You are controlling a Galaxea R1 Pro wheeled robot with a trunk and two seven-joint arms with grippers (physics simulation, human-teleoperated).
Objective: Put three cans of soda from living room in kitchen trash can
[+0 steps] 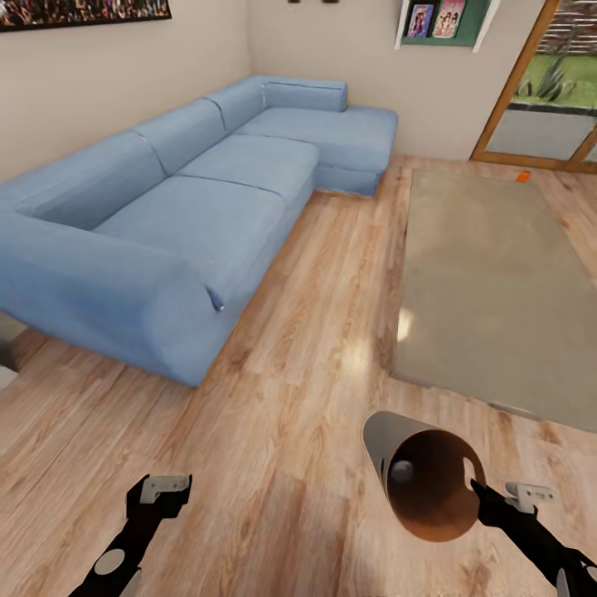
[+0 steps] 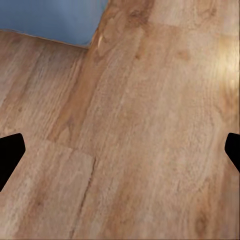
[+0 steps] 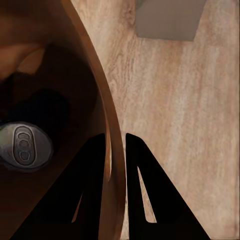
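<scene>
While right gripper (image 1: 478, 500) grasps tash can (image 1: 398, 452) rim | left gripper (image 1: 163, 491) released

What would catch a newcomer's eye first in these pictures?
The long light-blue sofa along the left wall dominates the room, with a grey rug on the wood floor to its right. Nearest the camera, the right tool grips the rim of a bin with a silvery can top showing inside. A small orange can lies by the glass doors.

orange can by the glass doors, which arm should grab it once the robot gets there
Probably the left. The left gripper is open and empty, while the right gripper is clamped on the rim of the trash can, which already holds a can. The orange can lies far across the rug.
</scene>
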